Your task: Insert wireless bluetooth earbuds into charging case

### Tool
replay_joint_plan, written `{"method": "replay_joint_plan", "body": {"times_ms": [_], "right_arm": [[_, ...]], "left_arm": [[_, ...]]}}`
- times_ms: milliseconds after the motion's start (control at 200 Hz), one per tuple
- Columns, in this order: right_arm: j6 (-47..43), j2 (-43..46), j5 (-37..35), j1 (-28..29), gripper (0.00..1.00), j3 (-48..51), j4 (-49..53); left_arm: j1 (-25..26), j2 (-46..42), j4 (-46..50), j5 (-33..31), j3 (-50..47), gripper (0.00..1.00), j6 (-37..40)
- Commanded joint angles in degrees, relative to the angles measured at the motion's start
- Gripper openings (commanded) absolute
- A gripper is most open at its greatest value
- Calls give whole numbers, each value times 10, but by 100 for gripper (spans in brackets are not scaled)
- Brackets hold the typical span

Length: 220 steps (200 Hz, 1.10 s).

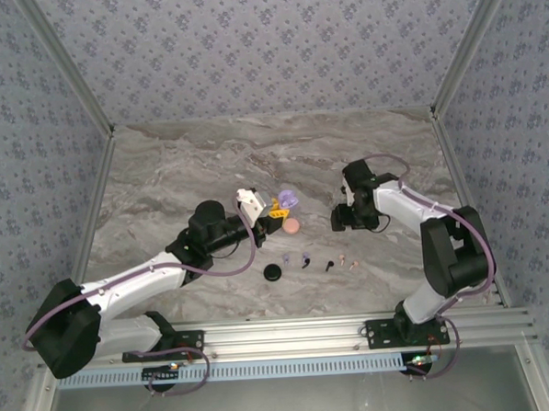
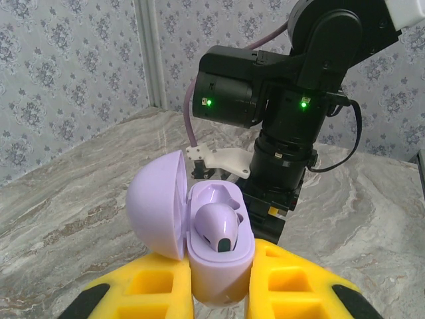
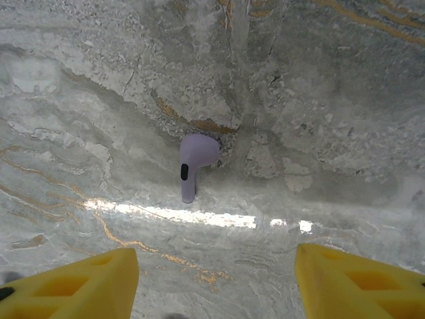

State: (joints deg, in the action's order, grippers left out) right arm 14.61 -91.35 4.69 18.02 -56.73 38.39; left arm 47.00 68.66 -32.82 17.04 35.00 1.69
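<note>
Glossy lilac clamshell charging case (image 2: pixel 216 276) stands open, lid swung left; one lilac stemmed earbud (image 2: pixel 219 227) sits inside; second lilac earbud (image 3: pixel 193 159) lies loose, flat.

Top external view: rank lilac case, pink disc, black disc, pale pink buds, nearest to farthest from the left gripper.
1. lilac case, gripped in the left gripper.
2. pink disc, just toward the bases.
3. black disc, farther toward the bases.
4. pale pink buds, front right.

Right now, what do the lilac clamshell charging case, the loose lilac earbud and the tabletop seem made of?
The lilac clamshell charging case: probably moulded plastic, satin finish, soft highlights on its domed lid. The loose lilac stemmed earbud: likely similar matte plastic, with a dark oval inset. The grey veined tabletop: marble pattern, glossy enough to reflect a light strip; stone or printed laminate, unclear.
</note>
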Motion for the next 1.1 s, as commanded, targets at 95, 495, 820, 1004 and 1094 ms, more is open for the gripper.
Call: {"method": "replay_joint_plan", "body": {"times_ms": [95,495,820,1004,1094], "right_arm": [[3,-25,-20,4,61,-20,15],[3,-74,-45,20,52,-64,19],[8,-128,-68,39,49,-107,29],[11,-144,-69,46,41,-110,33],[13,-149,-65,48,38,-107,32]], "left_arm": [[3,-8,-6,-6,8,0,8],[2,0,-5,-7,12,0,12],[3,-11,8,-12,9,0,17],[3,-19,13,-18,6,0,23],[3,-22,15,-18,4,0,23]]}}
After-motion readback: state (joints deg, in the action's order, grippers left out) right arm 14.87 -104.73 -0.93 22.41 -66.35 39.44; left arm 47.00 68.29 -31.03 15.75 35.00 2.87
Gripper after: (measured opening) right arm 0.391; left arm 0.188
